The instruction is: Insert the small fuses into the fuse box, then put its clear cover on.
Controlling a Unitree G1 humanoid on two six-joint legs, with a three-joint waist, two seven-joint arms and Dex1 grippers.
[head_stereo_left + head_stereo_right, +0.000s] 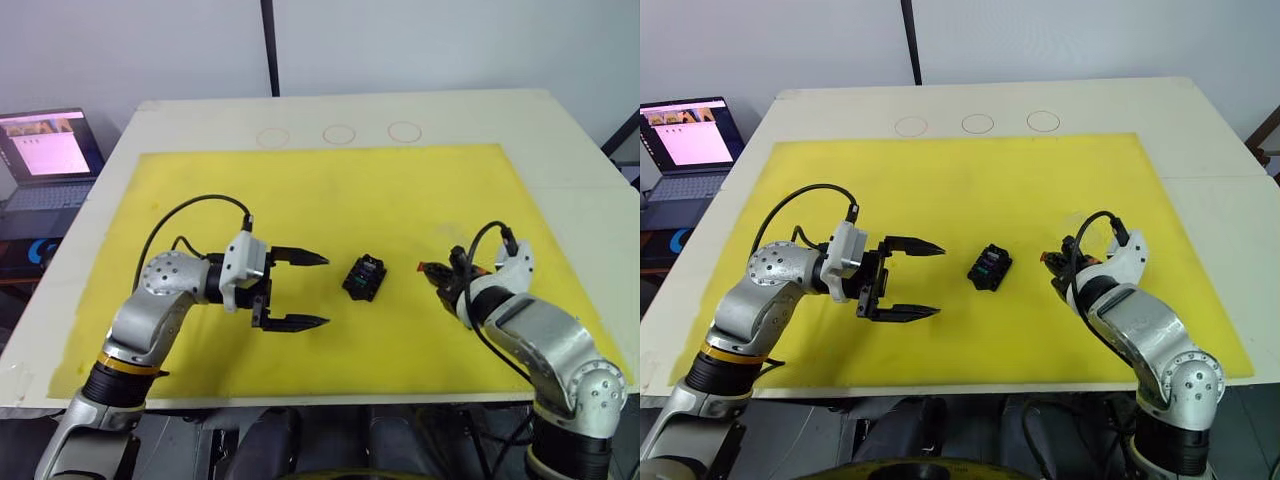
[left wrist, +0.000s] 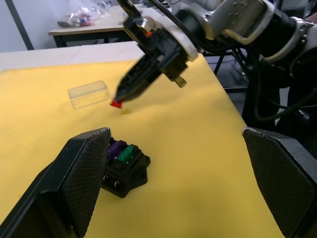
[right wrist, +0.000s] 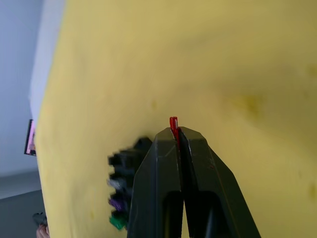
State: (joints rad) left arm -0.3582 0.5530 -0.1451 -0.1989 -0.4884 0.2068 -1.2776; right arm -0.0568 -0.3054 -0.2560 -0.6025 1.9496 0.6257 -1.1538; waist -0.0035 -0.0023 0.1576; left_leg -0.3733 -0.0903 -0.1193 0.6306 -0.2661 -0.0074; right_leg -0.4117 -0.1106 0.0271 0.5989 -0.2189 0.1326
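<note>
- Purple and green fuses [image 2: 123, 150] are sitting in the small black slotted fuse box [image 2: 124, 168].
- Right end effector [image 2: 120, 99] is pinching the tiny red fuse [image 2: 116, 103], not yet inserted.
- Left end effector [image 1: 298, 290] is hanging agape, empty.
- Clear rectangular plastic cover [image 2: 89, 93] is waiting on the yellow worktop [image 2: 198, 129].

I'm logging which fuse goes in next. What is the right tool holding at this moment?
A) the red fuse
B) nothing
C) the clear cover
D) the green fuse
A: the right tool is shut on the red fuse, whose tip pokes out between its fingers, above the yellow mat. The green fuse already sits in the fuse box, and the clear cover lies apart on the mat.
</note>
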